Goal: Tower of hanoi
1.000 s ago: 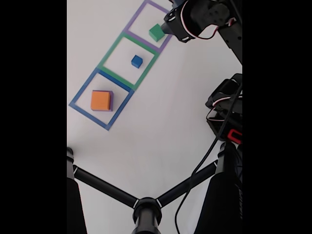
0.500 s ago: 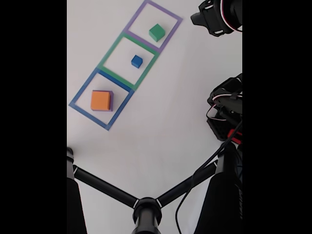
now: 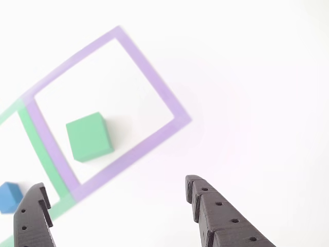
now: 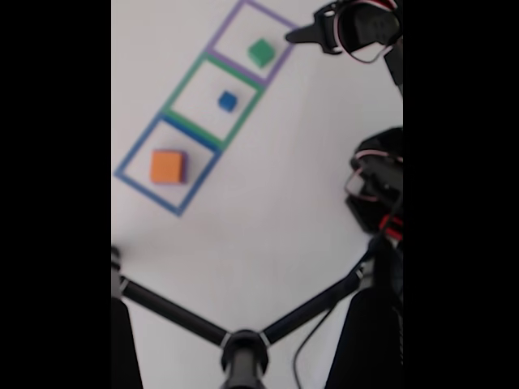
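The gripper (image 3: 115, 206) is hanging with its jaws spread wide and nothing between them, just outside the purple square outline (image 3: 154, 87) where the green block (image 3: 88, 136) is sitting alone. In the fixed view, the gripper (image 4: 302, 34) is showing as a dark tip beside that outline's right corner. The blue cube (image 4: 228, 100) is resting inside the green square outline (image 4: 180, 87), and the orange block (image 4: 167, 166) is lying on the purple slab (image 4: 186, 168) inside the blue square outline (image 4: 134, 154). The risk here is probably misalignment: the green block is sitting skewed to the jaws, so a fingertip could be nudging it sideways or pinching it corner to corner, and it might twist out of the grasp.
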